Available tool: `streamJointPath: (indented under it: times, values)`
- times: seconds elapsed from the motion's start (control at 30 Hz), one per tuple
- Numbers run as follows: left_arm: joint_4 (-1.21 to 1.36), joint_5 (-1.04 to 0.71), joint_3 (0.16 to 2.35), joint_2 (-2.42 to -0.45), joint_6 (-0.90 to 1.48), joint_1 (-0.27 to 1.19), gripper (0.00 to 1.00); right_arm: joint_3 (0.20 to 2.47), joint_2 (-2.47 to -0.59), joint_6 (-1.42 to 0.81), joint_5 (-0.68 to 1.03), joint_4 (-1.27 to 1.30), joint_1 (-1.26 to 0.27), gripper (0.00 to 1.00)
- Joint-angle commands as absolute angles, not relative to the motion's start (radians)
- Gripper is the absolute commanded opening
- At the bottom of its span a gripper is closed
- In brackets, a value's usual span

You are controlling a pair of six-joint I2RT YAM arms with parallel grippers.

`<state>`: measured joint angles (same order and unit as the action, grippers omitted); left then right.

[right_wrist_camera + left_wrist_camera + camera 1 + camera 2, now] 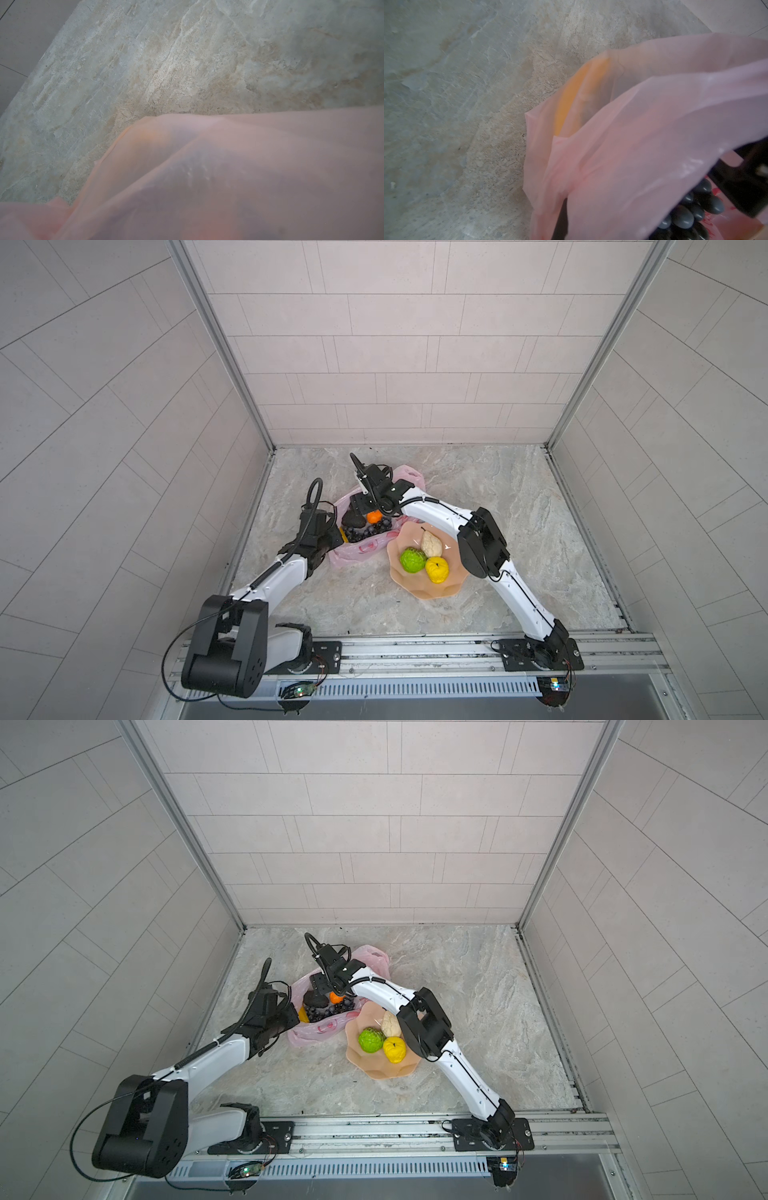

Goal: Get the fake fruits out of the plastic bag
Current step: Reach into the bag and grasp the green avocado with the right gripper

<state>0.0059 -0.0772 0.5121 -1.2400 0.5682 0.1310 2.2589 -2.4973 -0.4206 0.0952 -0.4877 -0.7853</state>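
Observation:
The pink plastic bag (365, 549) (320, 1029) lies open on the stone floor, left of middle in both top views. Inside it I see a dark avocado (353, 519), an orange (374, 516), a dark grape bunch (370, 529) (691, 209) and a yellow banana (343, 535) (571, 99). My left gripper (330, 538) (291, 1017) is shut on the bag's left rim, with film draped over it. From above, my right gripper (357, 509) (318, 992) reaches into the bag mouth over the avocado. Bag film (249, 176) covers its jaws.
A peach scalloped bowl (419, 589) (374, 1067) sits right of the bag, under the right forearm. It holds a cream pear (432, 543), a bumpy green fruit (412, 560) and a yellow lemon-like fruit (436, 569). Tiled walls enclose the floor on three sides.

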Motion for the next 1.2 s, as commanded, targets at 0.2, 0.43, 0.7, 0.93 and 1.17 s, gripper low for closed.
streamJointPath:
  times: [0.2,0.43,0.7,0.93,1.17]
  values:
    - [-0.007,-0.075,0.531,-1.237,0.559,0.126,0.04,2.453,-2.633,-0.475,0.056,-0.586,-0.782,0.73]
    - [-0.009,-0.08,0.532,-1.235,0.557,0.125,0.04,2.47,-2.672,-0.475,0.096,-0.557,-0.775,0.63]
    - [-0.004,-0.082,0.532,-1.243,0.558,0.125,0.03,2.492,-2.663,-0.464,0.102,-0.58,-0.775,0.52]
    - [-0.009,-0.078,0.532,-1.239,0.552,0.125,0.03,2.492,-2.62,-0.454,0.082,-0.624,-0.775,0.52]
    - [-0.009,-0.078,0.535,-1.239,0.548,0.125,0.03,2.416,-2.517,-0.468,0.069,-0.667,-0.775,0.5]
